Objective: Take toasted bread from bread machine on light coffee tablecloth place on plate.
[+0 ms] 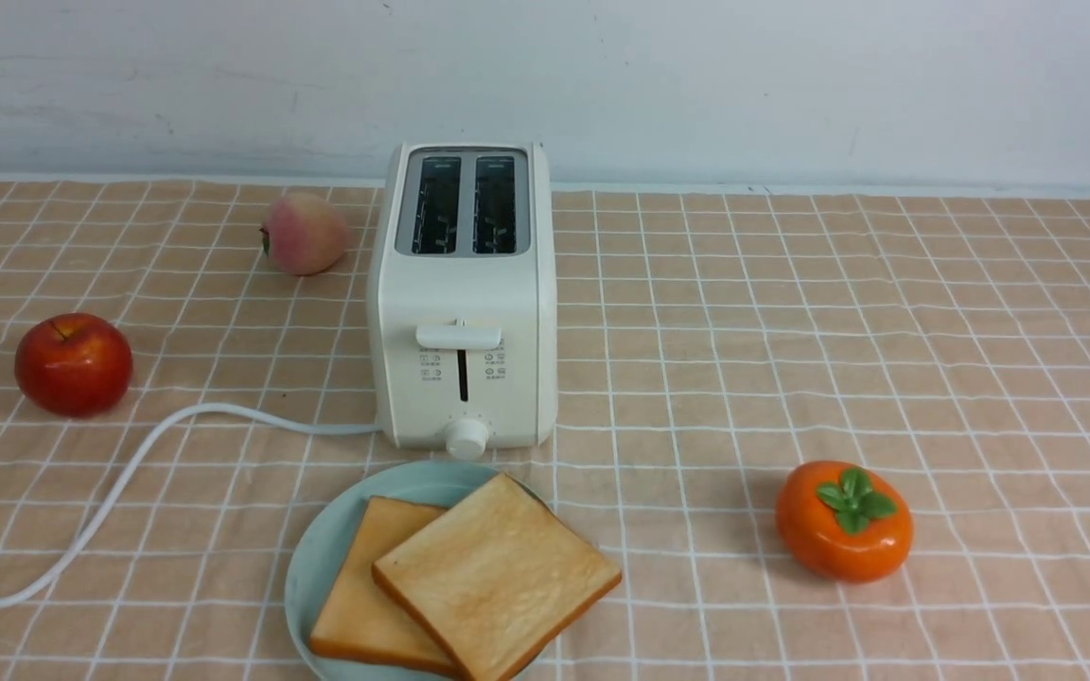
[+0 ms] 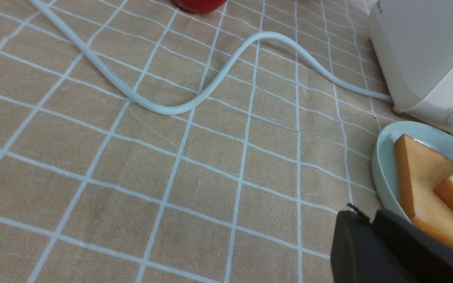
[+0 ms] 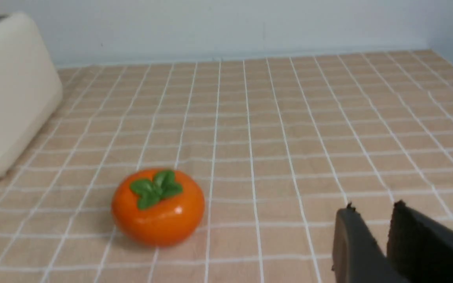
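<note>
Two slices of toasted bread lie overlapping on the pale teal plate (image 1: pixel 316 558): the upper slice (image 1: pixel 498 575) rests partly on the lower one (image 1: pixel 363 591). The plate sits just in front of the cream bread machine (image 1: pixel 463 312), whose two slots are empty. All of this stands on the light coffee tablecloth (image 1: pixel 791 331). Neither gripper shows in the front view. In the left wrist view my left gripper (image 2: pixel 368 215) is shut and empty, just off the plate's rim (image 2: pixel 382 169) beside the toast (image 2: pixel 419 179). My right gripper (image 3: pixel 372 208) stands slightly open above bare cloth, holding nothing.
A red apple (image 1: pixel 74 364) and a peach (image 1: pixel 304 234) lie left of the toaster. An orange persimmon (image 1: pixel 843 520) sits to the right, near my right gripper. The toaster's white cord (image 1: pixel 129 463) snakes across the cloth to the left. A wall closes the back.
</note>
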`<action>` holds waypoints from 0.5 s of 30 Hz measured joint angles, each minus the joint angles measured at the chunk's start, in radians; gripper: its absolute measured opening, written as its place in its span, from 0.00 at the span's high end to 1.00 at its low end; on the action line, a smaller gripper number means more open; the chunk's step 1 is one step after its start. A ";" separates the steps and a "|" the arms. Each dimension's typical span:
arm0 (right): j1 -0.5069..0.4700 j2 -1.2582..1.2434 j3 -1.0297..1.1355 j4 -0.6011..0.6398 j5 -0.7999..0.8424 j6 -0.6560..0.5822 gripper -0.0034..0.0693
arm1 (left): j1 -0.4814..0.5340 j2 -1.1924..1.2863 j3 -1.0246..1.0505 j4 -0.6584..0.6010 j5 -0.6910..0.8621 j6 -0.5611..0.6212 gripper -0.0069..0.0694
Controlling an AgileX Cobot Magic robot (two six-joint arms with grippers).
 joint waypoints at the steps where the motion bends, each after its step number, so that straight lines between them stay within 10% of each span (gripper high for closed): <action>1: 0.000 -0.015 0.035 0.000 0.002 0.000 0.75 | 0.000 0.000 0.000 0.000 0.000 0.000 0.84; 15: 0.001 -0.111 0.106 -0.006 0.097 0.003 0.73 | 0.000 0.000 0.000 -0.003 0.002 0.000 0.82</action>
